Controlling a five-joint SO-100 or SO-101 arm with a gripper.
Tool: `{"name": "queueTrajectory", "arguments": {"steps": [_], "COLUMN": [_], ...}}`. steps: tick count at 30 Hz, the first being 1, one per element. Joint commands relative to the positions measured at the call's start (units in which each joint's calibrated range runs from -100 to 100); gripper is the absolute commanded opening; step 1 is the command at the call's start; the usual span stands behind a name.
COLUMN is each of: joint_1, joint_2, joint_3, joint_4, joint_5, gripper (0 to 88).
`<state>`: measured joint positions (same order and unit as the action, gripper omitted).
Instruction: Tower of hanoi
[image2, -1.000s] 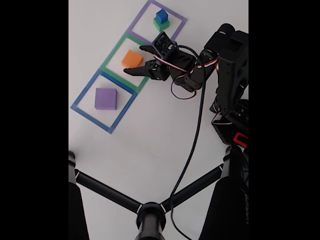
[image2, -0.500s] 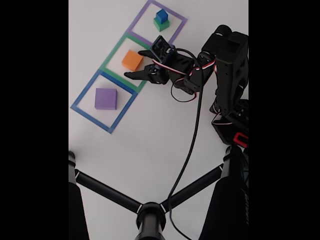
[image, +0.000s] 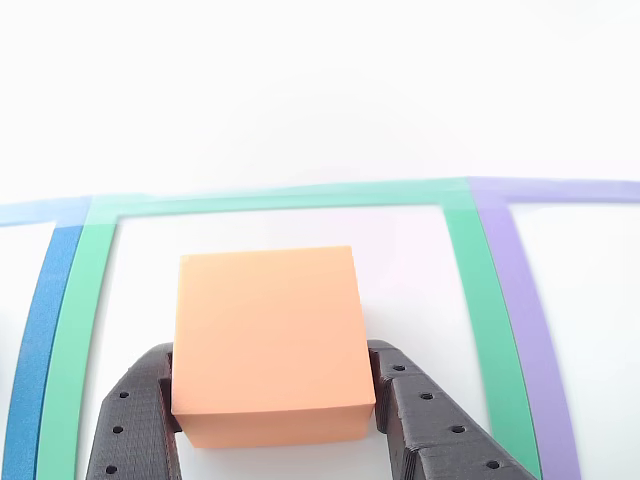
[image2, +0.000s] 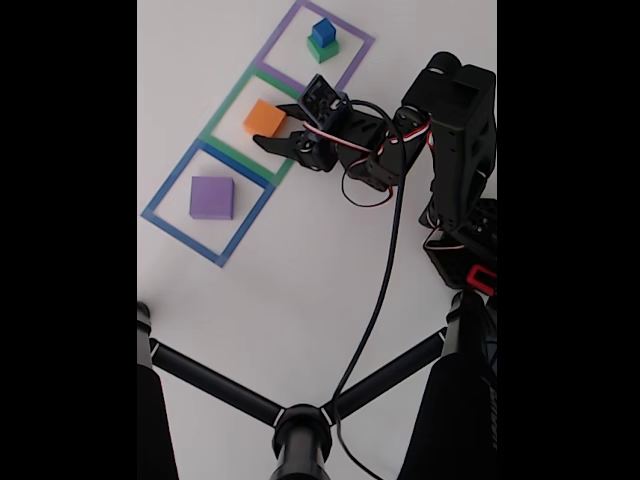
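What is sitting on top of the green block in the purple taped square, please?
The blue block sits on the green block; nothing rests on the blue one. The green block's top face is mostly covered by it.

We can read no text, label, brand, number or sign in either view; the blocks, the taped outlines, the arm and the white bench carry nothing we can make out as writing.
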<state>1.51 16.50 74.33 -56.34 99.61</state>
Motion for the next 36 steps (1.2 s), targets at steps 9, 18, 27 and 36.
{"name": "queueTrajectory", "arguments": {"steps": [9, 18, 27, 36], "joint_1": [-1.0, -2.7, -3.0, -8.8], "joint_2": [-6.1, -29.4, -54.6, -61.7], "joint_3": [2.1, 0.7, -9.7, -42.9], "joint_4": [1.5, 26.4, 66.5, 111.6], "joint_5": [0.4, 0.4, 0.4, 0.4], "gripper": [11.6, 10.9, 10.3, 9.9]}}
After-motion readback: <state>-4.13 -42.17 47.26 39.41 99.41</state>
